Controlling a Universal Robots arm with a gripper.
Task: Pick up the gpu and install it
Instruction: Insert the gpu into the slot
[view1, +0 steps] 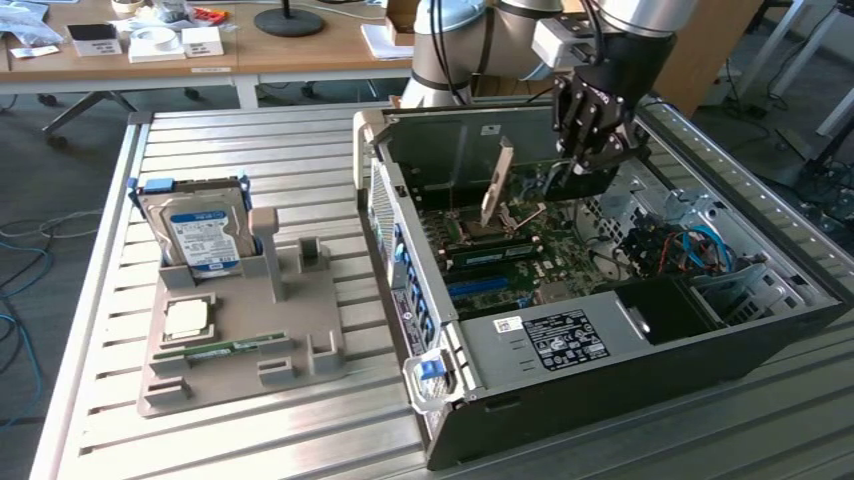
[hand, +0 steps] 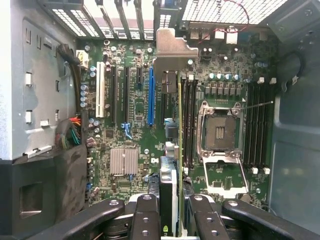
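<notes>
My gripper (view1: 591, 150) hangs inside the open computer case (view1: 641, 370), shut on the gpu (view1: 531, 185). The gpu is held on edge above the motherboard (view1: 534, 250), its metal bracket (view1: 498, 178) pointing toward the case's rear wall. In the wrist view the gripper (hand: 170, 212) clamps the thin card (hand: 170, 175) between its black fingers (hand: 146, 215). The silver bracket (hand: 172, 50) sits at the card's far end, near the rear slot openings. The card hovers between the blue expansion slot (hand: 150, 97) and the memory slots (hand: 187, 120). Whether it touches a slot I cannot tell.
A grey holder (view1: 240, 360) on the slatted table at the exterior view's left carries a hard drive (view1: 200, 235), a processor chip (view1: 187, 318) and a green memory stick (view1: 220, 349). Inside the case are the open processor socket (hand: 220, 132), a power supply (view1: 561, 340) and cable bundles (view1: 681, 250).
</notes>
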